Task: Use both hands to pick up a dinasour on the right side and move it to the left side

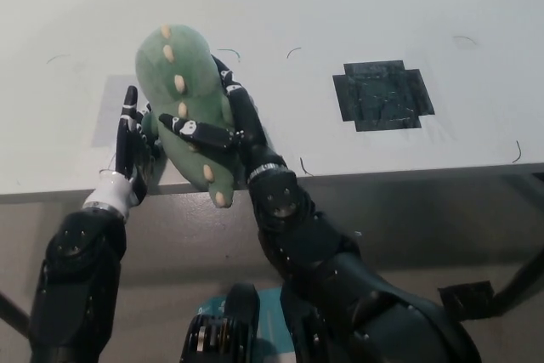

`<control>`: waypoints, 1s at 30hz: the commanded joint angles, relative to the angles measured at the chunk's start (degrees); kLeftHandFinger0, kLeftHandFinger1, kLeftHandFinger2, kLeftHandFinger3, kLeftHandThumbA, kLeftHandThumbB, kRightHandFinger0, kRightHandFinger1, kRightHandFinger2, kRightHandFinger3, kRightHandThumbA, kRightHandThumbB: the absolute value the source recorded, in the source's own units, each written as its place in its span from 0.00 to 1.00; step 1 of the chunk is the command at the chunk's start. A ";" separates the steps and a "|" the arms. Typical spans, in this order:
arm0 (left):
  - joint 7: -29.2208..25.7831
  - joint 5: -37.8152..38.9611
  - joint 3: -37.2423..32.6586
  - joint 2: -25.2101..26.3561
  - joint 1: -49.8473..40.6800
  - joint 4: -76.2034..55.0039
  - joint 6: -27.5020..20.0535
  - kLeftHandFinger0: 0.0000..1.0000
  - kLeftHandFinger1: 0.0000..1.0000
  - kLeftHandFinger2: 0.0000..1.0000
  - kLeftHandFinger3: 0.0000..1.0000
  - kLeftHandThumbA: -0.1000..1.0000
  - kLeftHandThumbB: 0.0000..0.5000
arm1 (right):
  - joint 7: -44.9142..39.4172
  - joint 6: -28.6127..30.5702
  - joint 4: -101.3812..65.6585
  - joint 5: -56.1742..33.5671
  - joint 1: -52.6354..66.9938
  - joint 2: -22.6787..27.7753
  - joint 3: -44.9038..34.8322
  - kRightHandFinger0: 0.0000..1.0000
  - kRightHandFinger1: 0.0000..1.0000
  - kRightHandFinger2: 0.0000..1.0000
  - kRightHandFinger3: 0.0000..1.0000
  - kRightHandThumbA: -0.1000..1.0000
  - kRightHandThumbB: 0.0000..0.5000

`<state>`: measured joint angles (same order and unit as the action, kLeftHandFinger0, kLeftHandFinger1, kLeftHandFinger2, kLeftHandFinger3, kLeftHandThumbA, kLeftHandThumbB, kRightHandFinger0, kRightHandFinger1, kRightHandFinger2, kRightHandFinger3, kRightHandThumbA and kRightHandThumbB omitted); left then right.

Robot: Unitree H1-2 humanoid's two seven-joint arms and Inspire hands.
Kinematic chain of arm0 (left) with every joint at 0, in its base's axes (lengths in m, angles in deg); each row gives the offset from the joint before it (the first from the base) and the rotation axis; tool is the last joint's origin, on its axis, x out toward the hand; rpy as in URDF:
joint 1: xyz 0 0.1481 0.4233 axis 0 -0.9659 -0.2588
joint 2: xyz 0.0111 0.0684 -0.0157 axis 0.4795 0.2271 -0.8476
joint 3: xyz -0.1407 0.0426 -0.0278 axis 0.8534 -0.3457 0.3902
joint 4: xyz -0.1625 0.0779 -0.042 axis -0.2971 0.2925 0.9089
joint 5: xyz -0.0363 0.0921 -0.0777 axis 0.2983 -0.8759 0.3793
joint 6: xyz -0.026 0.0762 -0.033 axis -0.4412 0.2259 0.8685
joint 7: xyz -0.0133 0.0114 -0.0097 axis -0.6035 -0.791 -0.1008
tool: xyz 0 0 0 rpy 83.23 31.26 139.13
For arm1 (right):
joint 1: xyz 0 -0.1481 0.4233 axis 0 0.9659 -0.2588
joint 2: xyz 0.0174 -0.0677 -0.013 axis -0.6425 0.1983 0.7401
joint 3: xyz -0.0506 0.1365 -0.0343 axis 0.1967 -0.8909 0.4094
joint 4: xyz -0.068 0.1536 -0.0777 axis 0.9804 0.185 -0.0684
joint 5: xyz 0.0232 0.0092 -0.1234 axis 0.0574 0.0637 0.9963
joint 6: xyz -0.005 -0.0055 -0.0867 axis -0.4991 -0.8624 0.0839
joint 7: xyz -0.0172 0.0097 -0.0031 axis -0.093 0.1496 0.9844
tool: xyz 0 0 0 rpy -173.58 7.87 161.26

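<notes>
Dinosaur (pixel 185 95) over white table (pixel 357 6)

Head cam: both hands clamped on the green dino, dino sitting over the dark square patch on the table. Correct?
Not quite. The head view shows both the left hand and right hand on the green dino, but it is over the pale grey patch, well clear of the dark square patch.

left hand (pixel 129 138): upright, fingers extended, pressed flat against the plush dinosaur's (pixel 183 95) left flank
right hand (pixel 223 125): wrapped on the opposite flank, fingers curled across the spiked back
left forearm: rising from lower left
right forearm: angled in from lower right
</notes>
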<state>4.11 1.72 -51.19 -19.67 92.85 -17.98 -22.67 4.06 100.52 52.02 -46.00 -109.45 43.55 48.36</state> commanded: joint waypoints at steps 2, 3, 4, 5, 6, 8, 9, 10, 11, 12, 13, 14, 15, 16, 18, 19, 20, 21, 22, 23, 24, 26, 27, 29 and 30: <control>2.36 1.43 0.01 -0.10 4.58 0.07 -2.33 1.00 1.00 1.00 1.00 1.00 0.62 | -2.98 -2.23 1.09 1.04 -3.57 -3.34 0.61 1.00 1.00 1.00 1.00 1.00 0.40; 2.39 1.42 0.03 -0.18 4.62 0.01 -2.46 1.00 1.00 1.00 1.00 1.00 0.61 | -3.04 -2.25 1.12 0.95 -3.64 -3.34 0.53 1.00 1.00 1.00 1.00 1.00 0.41; 2.41 1.39 0.08 -0.29 4.69 0.00 -2.60 1.00 1.00 1.00 1.00 1.00 0.61 | -3.08 -2.25 1.15 0.86 -3.72 -3.35 0.46 1.00 1.00 1.00 1.00 1.00 0.41; 2.63 1.52 0.04 -0.50 4.99 0.13 -3.00 1.00 1.00 1.00 1.00 1.00 0.58 | -3.09 -2.06 1.10 0.81 -3.78 -3.20 0.38 1.00 1.00 1.00 1.00 1.00 0.41; 2.93 1.53 -0.09 -0.40 5.08 0.13 -2.95 1.00 1.00 1.00 1.00 1.00 0.59 | -3.00 -2.02 1.08 1.00 -3.81 -3.15 0.53 1.00 1.00 1.00 1.00 1.00 0.38; 3.46 1.53 -0.27 -0.29 5.31 0.74 -3.73 1.00 1.00 1.00 1.00 1.00 0.60 | -3.11 -1.77 1.07 0.77 -3.85 -3.11 0.31 1.00 1.00 1.00 1.00 1.00 0.36; 3.43 1.58 -0.24 -0.33 5.35 0.70 -3.68 1.00 1.00 1.00 1.00 1.00 0.58 | -3.07 -1.61 1.13 0.84 -3.83 -3.06 0.35 1.00 1.00 1.00 1.00 1.00 0.37; 3.47 1.57 -0.27 -0.33 5.40 0.75 -3.79 1.00 1.00 1.00 1.00 1.00 0.58 | -3.05 -1.65 1.13 0.92 -3.85 -3.02 0.40 1.00 1.00 1.00 1.00 1.00 0.39; 3.57 1.52 -0.33 -0.29 5.45 0.87 -4.02 1.00 1.00 1.00 1.00 1.00 0.58 | -3.05 -1.81 1.10 0.99 -3.88 -3.00 0.46 1.00 1.00 1.00 1.00 1.00 0.40; 3.40 1.36 -0.37 -0.27 5.50 0.90 -3.99 1.00 1.00 1.00 1.00 1.00 0.59 | -3.15 -1.82 1.10 0.76 -3.90 -3.02 0.26 1.00 1.00 1.00 1.00 1.00 0.41; 3.35 1.05 -0.53 -0.12 5.56 0.91 -4.12 1.00 1.00 1.00 1.00 1.00 0.60 | -3.17 -1.73 1.10 0.71 -3.94 -2.99 0.22 1.00 1.00 1.00 1.00 1.00 0.43; 3.72 1.38 -0.52 -0.03 5.56 0.45 -3.84 1.00 1.00 1.00 1.00 1.00 0.60 | -3.00 -1.71 0.86 1.00 -3.91 -2.85 0.43 1.00 1.00 1.00 1.00 1.00 0.43; 3.87 1.54 -0.51 0.00 5.56 0.26 -3.72 1.00 1.00 1.00 1.00 1.00 0.60 | -2.93 -1.71 0.76 1.12 -3.89 -2.79 0.51 1.00 1.00 1.00 1.00 1.00 0.43; 4.02 1.78 -0.38 0.10 5.53 0.01 -3.70 1.00 1.00 1.00 1.00 1.00 0.60 | -2.77 -1.60 0.66 1.14 -3.88 -2.66 0.49 1.00 1.00 1.00 1.00 1.00 0.44; 4.08 2.42 0.21 0.21 5.87 0.45 -3.75 1.00 1.00 1.00 1.00 1.00 0.60 | -2.63 -1.82 0.36 0.97 -4.10 -2.44 0.29 1.00 1.00 1.00 1.00 1.00 0.46; 3.43 2.97 0.76 0.27 5.69 -0.28 -1.39 1.00 1.00 1.00 1.00 1.00 0.66 | -2.73 -2.18 0.15 0.82 -4.23 -2.22 0.14 1.00 1.00 1.00 1.00 1.00 0.47; 1.74 2.25 0.97 0.43 5.50 -1.04 0.89 1.00 1.00 1.00 1.00 1.00 0.70 | -3.07 -1.97 -0.21 0.72 -4.11 -1.83 0.09 1.00 1.00 1.00 1.00 1.00 0.51; 0.94 1.96 1.24 0.50 5.26 -1.46 1.44 1.00 1.00 1.00 1.00 1.00 0.71 | -3.43 -1.67 -0.37 0.42 -4.06 -1.55 -0.14 1.00 1.00 1.00 1.00 1.00 0.50; 0.23 1.57 1.62 0.81 4.89 -1.58 1.67 1.00 1.00 1.00 1.00 1.00 0.71 | -3.51 -1.52 -0.64 0.35 -4.04 -1.11 -0.24 1.00 1.00 1.00 1.00 1.00 0.47; -0.30 1.50 2.40 1.53 4.33 -1.43 1.81 1.00 1.00 1.00 1.00 1.00 0.71 | -3.66 -2.00 -1.13 0.15 -4.14 -0.21 -0.53 1.00 1.00 1.00 1.00 1.00 0.51; -0.38 1.58 2.72 1.59 4.22 -1.46 1.80 1.00 1.00 1.00 1.00 1.00 0.71 | -3.89 -2.22 -1.35 -0.03 -4.12 0.04 -0.71 1.00 1.00 1.00 1.00 1.00 0.52; -0.53 1.68 3.62 1.97 3.73 -1.58 1.40 1.00 1.00 1.00 1.00 1.00 0.70 | -4.77 -2.30 -1.67 -0.88 -4.19 0.65 -1.54 1.00 1.00 1.00 1.00 1.00 0.56; -0.17 1.95 4.07 2.24 3.54 -1.41 1.17 1.00 1.00 1.00 1.00 1.00 0.71 | -4.97 -2.21 -1.86 -0.88 -4.10 1.15 -1.69 1.00 1.00 1.00 1.00 1.00 0.56; 1.13 2.69 4.77 3.15 2.43 -2.00 0.37 1.00 1.00 1.00 1.00 1.00 0.75 | -5.17 -0.22 -2.13 -0.66 -3.66 2.46 -1.79 1.00 1.00 1.00 1.00 1.00 0.55; 1.62 2.85 5.14 3.88 1.85 -2.53 -0.30 1.00 1.00 1.00 1.00 1.00 0.75 | -5.17 0.64 -1.94 -0.65 -3.72 2.92 -2.05 1.00 1.00 1.00 1.00 1.00 0.57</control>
<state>3.98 2.71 -47.61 -18.68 93.93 -17.39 -21.43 1.87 99.24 51.96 -46.28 -110.40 45.48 47.00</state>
